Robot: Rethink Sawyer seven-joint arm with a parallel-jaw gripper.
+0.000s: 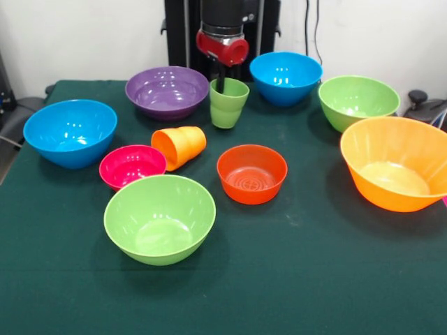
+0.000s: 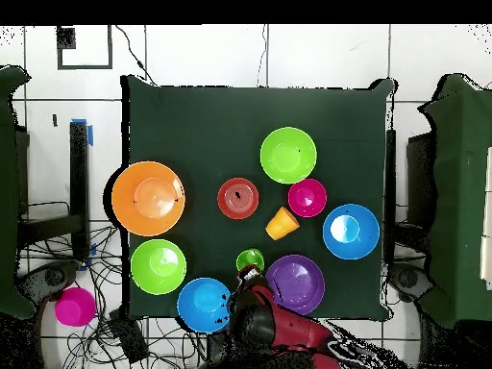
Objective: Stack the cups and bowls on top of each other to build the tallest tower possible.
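The light green cup (image 1: pixel 228 105) stands upright on the table between the purple bowl (image 1: pixel 167 91) and the far blue bowl (image 1: pixel 286 77). My gripper (image 1: pixel 221 84) reaches down at the cup's far rim, and its tip shows inside the cup. In the overhead view the gripper (image 2: pixel 249 277) is at the green cup (image 2: pixel 250 259). The orange cup (image 1: pixel 179 145) lies on its side beside the magenta bowl (image 1: pixel 131 166). The orange-red bowl (image 1: pixel 251 173) sits at the middle. All the bowls stand apart.
A light green bowl (image 1: pixel 159 218) is nearest the camera and another (image 1: pixel 357 101) is at the far right. The large orange bowl (image 1: pixel 398 162) is at the right edge and a blue bowl (image 1: pixel 70 131) at the left. A magenta object (image 2: pixel 74 307) lies off the table.
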